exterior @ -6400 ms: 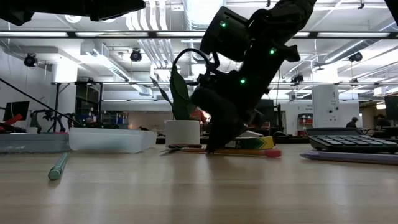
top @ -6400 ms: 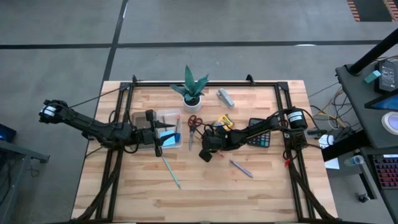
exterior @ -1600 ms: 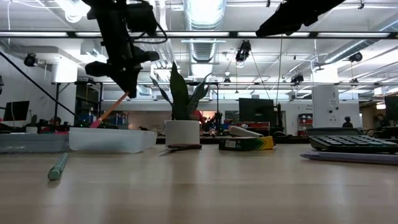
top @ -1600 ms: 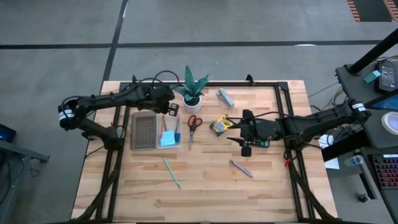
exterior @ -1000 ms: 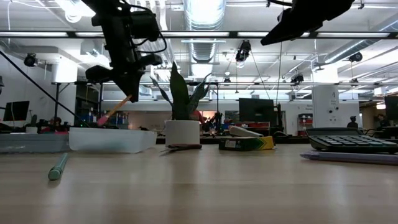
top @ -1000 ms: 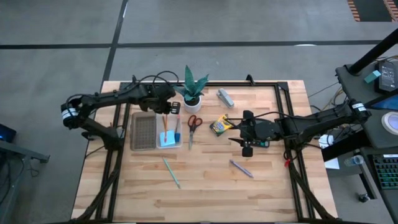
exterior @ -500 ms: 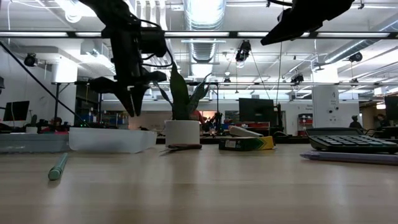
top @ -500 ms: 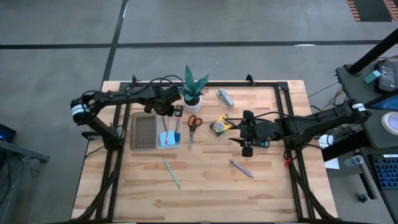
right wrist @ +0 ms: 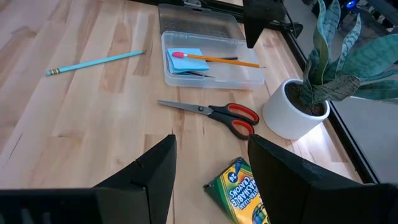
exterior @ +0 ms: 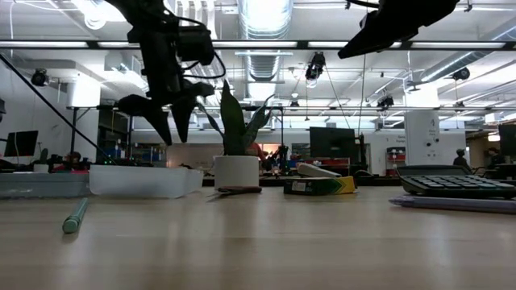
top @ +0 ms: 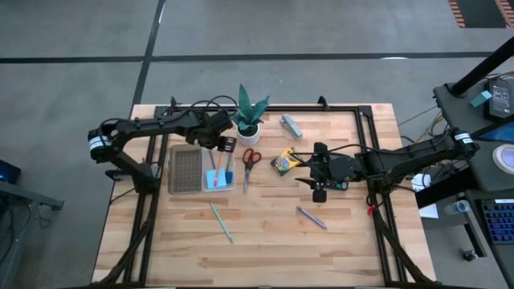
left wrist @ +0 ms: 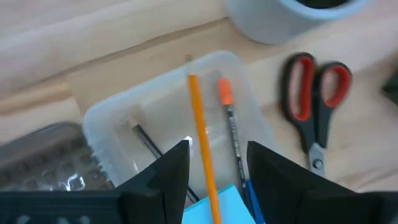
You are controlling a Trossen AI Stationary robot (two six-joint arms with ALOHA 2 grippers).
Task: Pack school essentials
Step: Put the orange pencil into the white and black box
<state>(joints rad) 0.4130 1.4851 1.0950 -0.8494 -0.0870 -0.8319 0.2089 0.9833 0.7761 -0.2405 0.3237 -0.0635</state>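
My left gripper hangs open above the far end of the clear box, touching nothing; in its wrist view the two fingers stand apart. In the box lie an orange pencil, a pen with an orange cap and the light-blue notepad. On the table lie the red-handled scissors, the crayon box, a teal pencil and a purple pen. My right gripper waits open over the table's right half, with nothing between its fingers.
The box's lid lies beside the box on its left. A potted plant stands just behind the box, close to my left gripper. A grey stapler-like thing lies at the back, and a calculator below my right arm.
My left gripper has opened and let go of the orange pencil, which hung slanting below it with its pink eraser end down. The pencil has dropped and now lies flat in the clear box. The gripper has drifted slightly toward the table's right edge.
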